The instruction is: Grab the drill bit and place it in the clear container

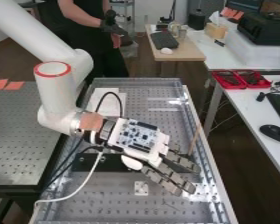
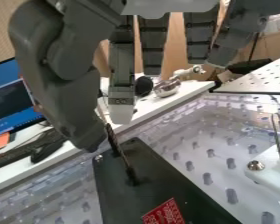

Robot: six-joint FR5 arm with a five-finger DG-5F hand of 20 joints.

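No text can be read; the red label on the dark plate bears pale print too small to tell.

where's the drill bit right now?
In the wrist view, the drill bit stands tilted with its lower end at the black plate, on the thumb side of the hand, close by the thumb's tip.
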